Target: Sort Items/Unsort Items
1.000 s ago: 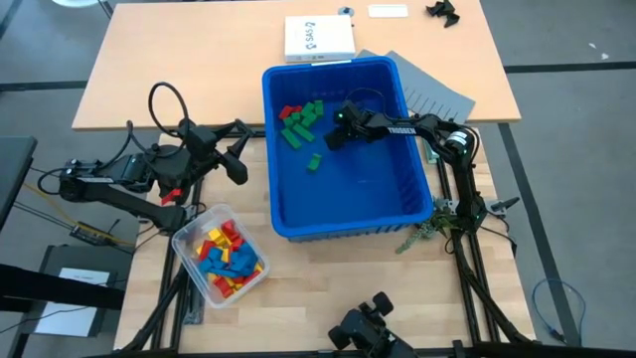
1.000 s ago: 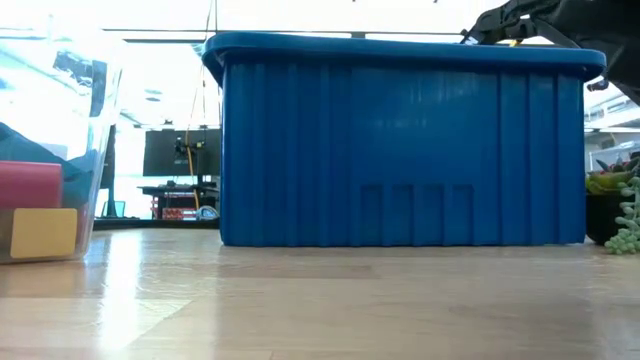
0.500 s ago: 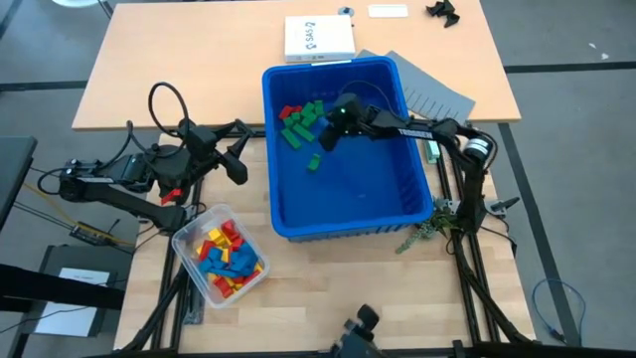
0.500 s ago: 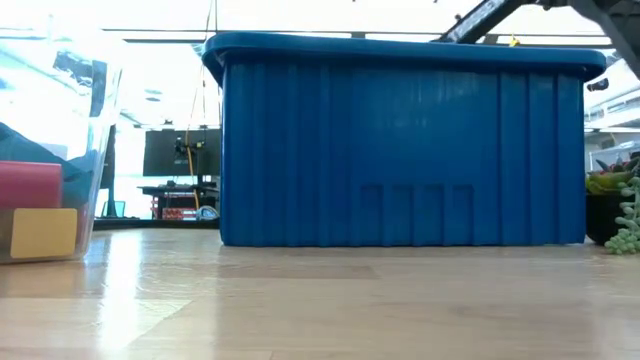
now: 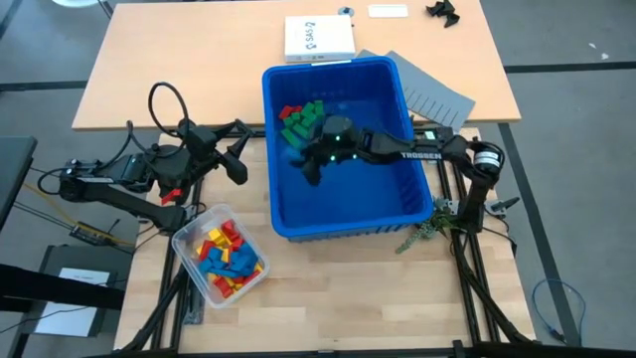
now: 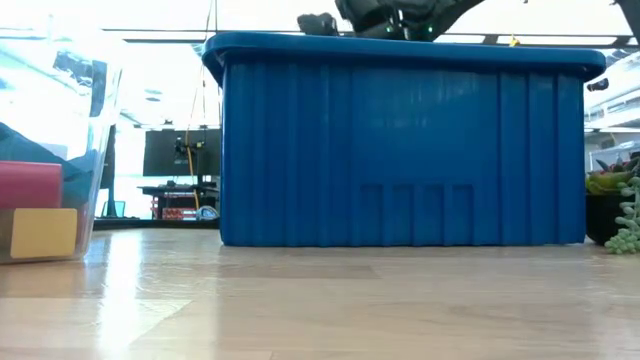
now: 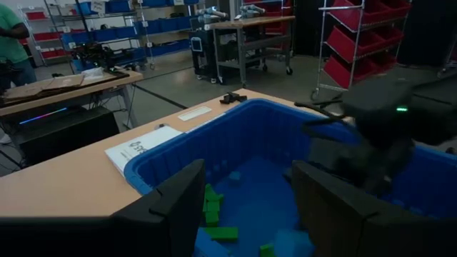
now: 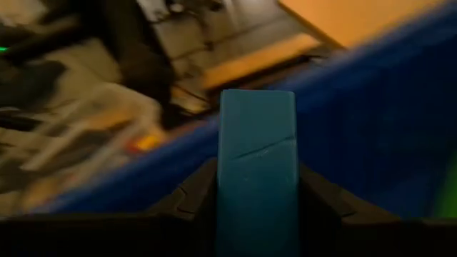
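A large blue bin (image 5: 270,189) stands mid-table; green and red items (image 5: 298,117) lie on its floor at the far left. More red, yellow and blue items fill a clear tub (image 5: 221,255) near the table's front left. My right gripper (image 5: 306,165) hovers over the bin's left half, above the rim (image 6: 320,22), shut on a blue block (image 8: 257,164). My left gripper (image 5: 238,151) waits open just left of the bin, pointing level at it (image 7: 246,207). My right gripper pinches the blue block between its two fingers (image 8: 193,193), one on each long side (image 8: 227,178). The block's end sticks out past the fingertips. It is lifted clear, above the bin's floor.
A white box (image 5: 318,38) and grey slotted sheets (image 5: 432,94) lie beyond the bin. A small plant (image 5: 427,231) sits by the bin's near right corner. In the low view the clear tub (image 6: 50,150) stands at the left, showing a red and a yellow block.
My right gripper has swung from the bin's far middle toward its left wall and the near side, rising above the rim and tipping up from steeply downward to a shallow downward slant. My left arm has kept still.
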`<state>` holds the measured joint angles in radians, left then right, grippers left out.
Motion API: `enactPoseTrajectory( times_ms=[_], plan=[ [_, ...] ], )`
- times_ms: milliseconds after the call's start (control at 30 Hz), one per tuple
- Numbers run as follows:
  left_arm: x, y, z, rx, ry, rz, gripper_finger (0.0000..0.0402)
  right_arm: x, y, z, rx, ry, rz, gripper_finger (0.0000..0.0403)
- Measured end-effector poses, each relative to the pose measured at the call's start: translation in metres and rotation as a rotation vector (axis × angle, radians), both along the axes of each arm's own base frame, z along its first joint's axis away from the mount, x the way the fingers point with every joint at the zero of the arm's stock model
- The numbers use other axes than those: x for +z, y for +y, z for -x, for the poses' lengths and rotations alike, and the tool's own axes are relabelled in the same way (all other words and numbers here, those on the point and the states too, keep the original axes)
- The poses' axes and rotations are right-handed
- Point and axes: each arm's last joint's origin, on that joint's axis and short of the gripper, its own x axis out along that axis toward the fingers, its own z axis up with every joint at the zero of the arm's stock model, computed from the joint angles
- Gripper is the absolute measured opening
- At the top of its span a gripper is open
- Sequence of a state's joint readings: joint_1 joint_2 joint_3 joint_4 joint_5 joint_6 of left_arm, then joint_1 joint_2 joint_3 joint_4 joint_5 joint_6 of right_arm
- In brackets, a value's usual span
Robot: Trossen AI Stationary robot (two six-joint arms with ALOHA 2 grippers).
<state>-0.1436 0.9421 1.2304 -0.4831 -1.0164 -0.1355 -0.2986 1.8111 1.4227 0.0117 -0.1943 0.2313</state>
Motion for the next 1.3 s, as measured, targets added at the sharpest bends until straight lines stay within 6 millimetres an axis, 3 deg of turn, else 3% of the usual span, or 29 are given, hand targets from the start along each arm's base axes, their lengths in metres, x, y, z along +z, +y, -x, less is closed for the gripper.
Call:
enactPoseTrajectory(
  times_ms=[233,567,833,1300],
  plan=[
    [0.0,0.0,0.0,0.0,0.0,0.0,0.0218,0.012,0.048,-0.015,0.152,-0.128,0.004,0.0135],
    [0.0,0.0,0.0,0.0,0.001,0.0,0.0218,0.028,0.089,-0.022,0.333,-0.3,-0.04,0.0135],
    [0.0,0.0,0.0,0.0,0.001,0.0,0.0218,0.039,0.103,-0.023,0.382,-0.409,-0.024,0.0135],
    [0.0,0.0,0.0,0.0,0.001,0.0,0.0218,0.04,0.104,-0.024,0.3,-0.434,0.037,0.0135]
  ],
)
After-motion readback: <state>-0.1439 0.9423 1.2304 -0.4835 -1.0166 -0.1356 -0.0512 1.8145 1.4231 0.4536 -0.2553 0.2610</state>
